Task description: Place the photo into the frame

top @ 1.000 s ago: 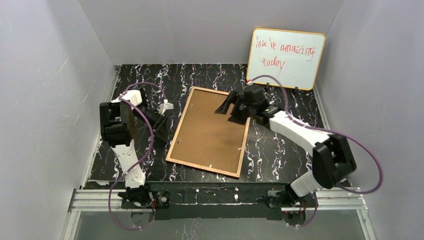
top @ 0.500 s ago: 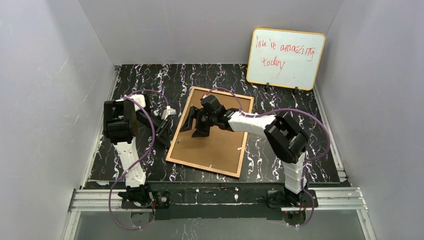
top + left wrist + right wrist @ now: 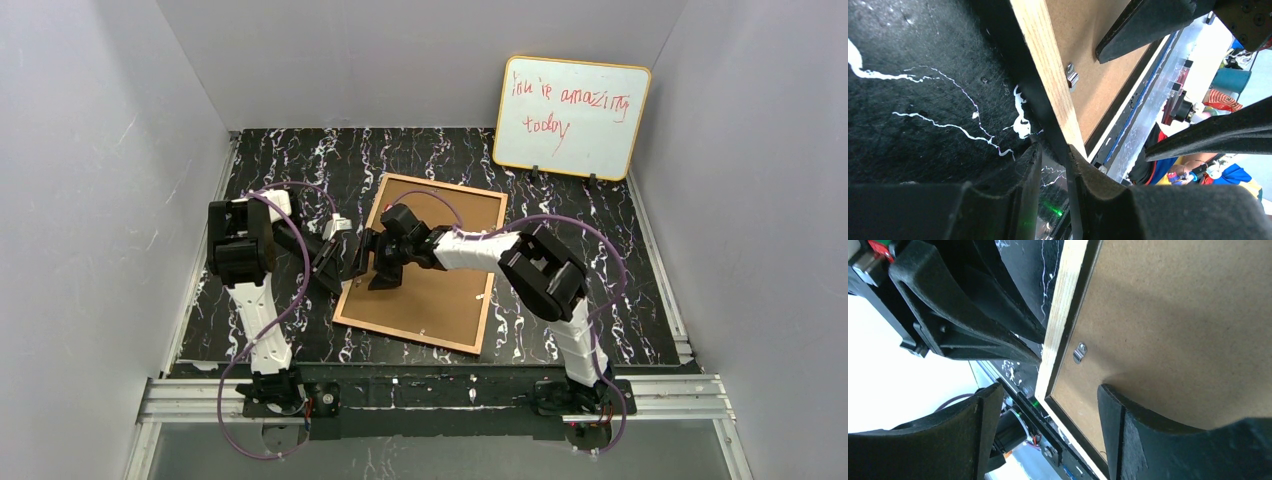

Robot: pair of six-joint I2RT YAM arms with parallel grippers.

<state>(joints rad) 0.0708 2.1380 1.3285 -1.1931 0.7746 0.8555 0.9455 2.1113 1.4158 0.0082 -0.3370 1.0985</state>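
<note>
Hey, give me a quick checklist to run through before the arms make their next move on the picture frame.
1. Frame lying back-up on the table: ok.
2. Left gripper on the frame's left rail: not ok, both its fingers are on the wooden rail's outer side.
3. Right gripper open: ok. It straddles the same rail, one finger over the backing panel.
4. Metal clip reachable: ok, it lies just ahead of the right gripper's gap.
5. Backing panel off the frame: not ok, it covers the back.
6. Photo located: cannot tell, no view shows it.
</note>
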